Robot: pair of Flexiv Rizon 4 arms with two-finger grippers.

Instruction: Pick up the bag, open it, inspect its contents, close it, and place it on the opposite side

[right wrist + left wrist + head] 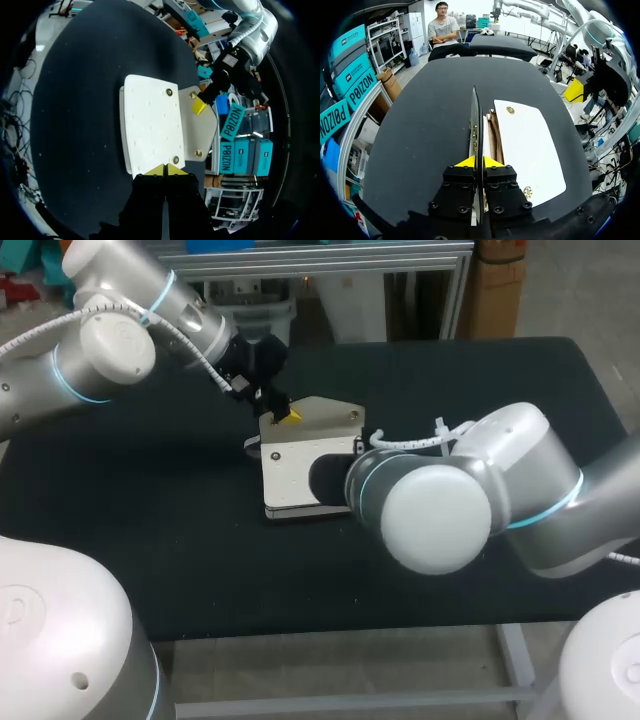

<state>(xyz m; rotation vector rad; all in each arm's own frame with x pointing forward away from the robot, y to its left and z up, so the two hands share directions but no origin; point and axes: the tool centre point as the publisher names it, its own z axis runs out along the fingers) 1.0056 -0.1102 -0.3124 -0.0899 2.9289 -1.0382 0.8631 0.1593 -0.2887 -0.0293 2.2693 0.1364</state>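
One white bag (295,468) lies flat near the middle of the black table (150,540), with its flap (325,412) lifted on the side toward the table's far edge. Left gripper (478,162): fingers clamped on the flap's edge. Right gripper (165,170): fingers pressed together, holding nothing, poised above the bag's right-hand edge.

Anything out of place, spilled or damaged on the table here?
Nothing stands out. The white rectangular bag lies flat on the black table, its flap held up by the left gripper; nothing spilled.
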